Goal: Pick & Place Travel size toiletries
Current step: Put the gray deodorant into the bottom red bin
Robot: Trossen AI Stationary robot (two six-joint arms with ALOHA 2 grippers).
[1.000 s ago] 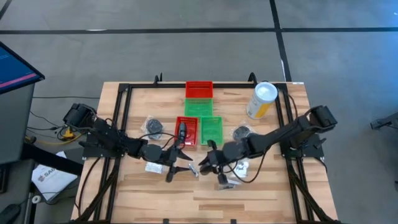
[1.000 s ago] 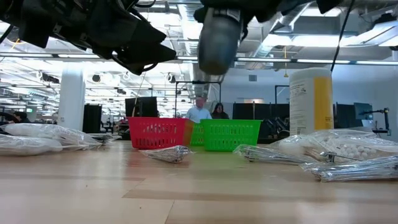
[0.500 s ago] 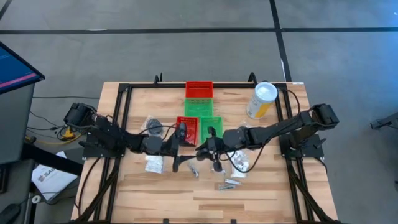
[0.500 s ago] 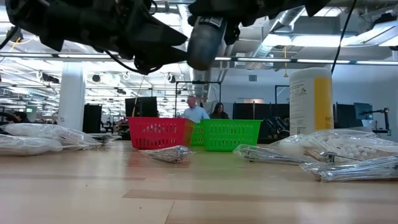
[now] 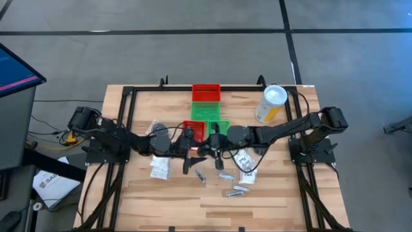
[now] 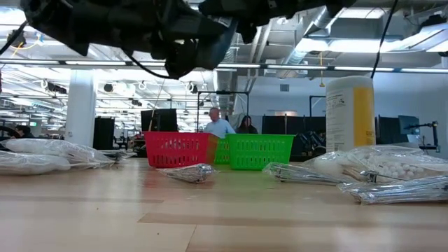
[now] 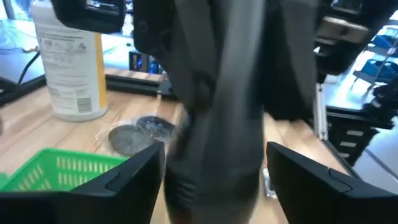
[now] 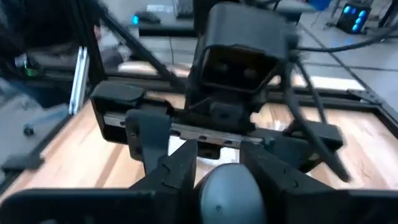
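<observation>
My right gripper [image 5: 215,147] is shut on a small dark grey bottle [image 7: 214,124], held in the air just near of the red and green trays. My left gripper [image 5: 193,156] faces it, open. Its two fingers [image 7: 140,183] stand on either side of the bottle with narrow gaps. The low view shows the bottle [image 6: 218,43] high above the tabletop. White sachets [image 5: 159,169] [image 5: 246,161], silvery tubes [image 5: 235,191] and a bagged dark tin [image 5: 159,132] lie flat on the wood. My right gripper pinches the grey bottle between its two fingers [image 8: 177,168]. The bottle's rounded end [image 8: 227,190] shows between them in the right wrist view. The fingers come level from the table's right. The bottle is lifted clear of the table.
Two red trays [image 5: 206,92] [image 5: 193,129] and two green trays [image 5: 206,111] [image 5: 222,127] sit at the table's middle, toward the far edge. The tall yellow canister [image 5: 271,103] stands at the far right. A black frame [image 5: 129,96] rims the table. People stand in the room behind [image 6: 213,124].
My right gripper has risen from the tubes near the table's near middle and moved toward the far edge, carrying the grey bottle up clear of the table. My left gripper has moved right and toward the far edge, closing in until its fingers flank the bottle.
</observation>
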